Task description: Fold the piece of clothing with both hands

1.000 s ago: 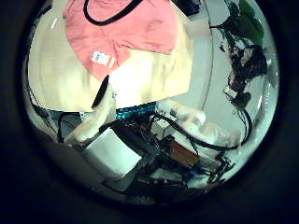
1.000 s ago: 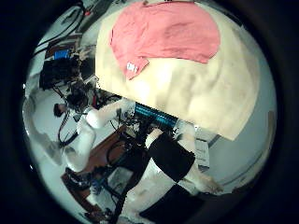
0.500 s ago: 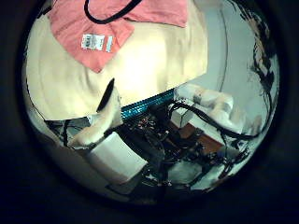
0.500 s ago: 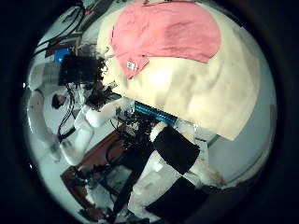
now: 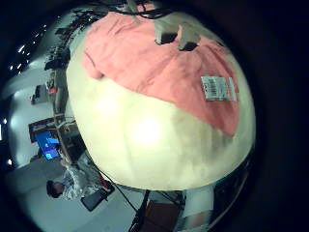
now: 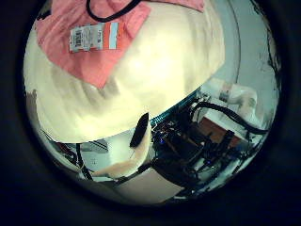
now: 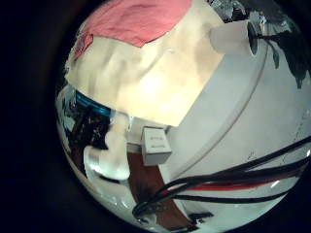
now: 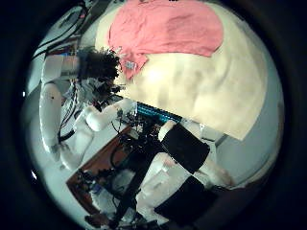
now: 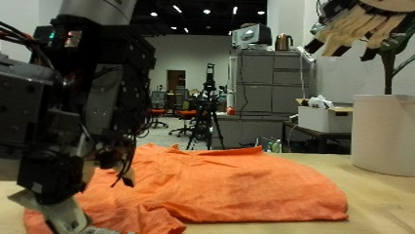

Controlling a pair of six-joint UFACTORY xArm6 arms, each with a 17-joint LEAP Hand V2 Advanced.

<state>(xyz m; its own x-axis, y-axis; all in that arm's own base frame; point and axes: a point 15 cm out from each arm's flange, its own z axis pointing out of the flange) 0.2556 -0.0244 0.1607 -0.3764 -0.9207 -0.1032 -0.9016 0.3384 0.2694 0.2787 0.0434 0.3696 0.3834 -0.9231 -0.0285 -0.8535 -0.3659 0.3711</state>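
An orange piece of clothing (image 9: 220, 185) lies spread and rumpled on the pale wooden table (image 9: 376, 210). My left hand (image 9: 78, 127) hangs low over the cloth's near edge, fingers relaxed and pointing down, holding nothing. My right hand (image 9: 370, 24) is high above the table's other side, fingers straight, holding nothing. The left little finger side palm view shows the cloth (image 5: 154, 63) close, with a white label (image 5: 218, 87) and my fingers (image 5: 169, 34) over it. The left thumb side palm view shows the cloth's corner (image 6: 56, 47) and label (image 6: 87, 37). The right thumb side palm view shows the cloth (image 8: 163, 27) and the left hand (image 8: 96, 67) beside its corner.
A tall white pot (image 9: 383, 132) stands by the table's far side. Metal cabinets (image 9: 266, 93), a box (image 9: 324, 117) and a tripod (image 9: 207, 107) are in the room behind. Bare table (image 8: 201, 81) lies beside the cloth; it also shows in the right little finger side palm view (image 7: 146, 78).
The left hand has come down closer to the cloth; its label looks larger in the left thumb side palm view. In the right thumb side palm view the left hand now reaches the cloth's corner.
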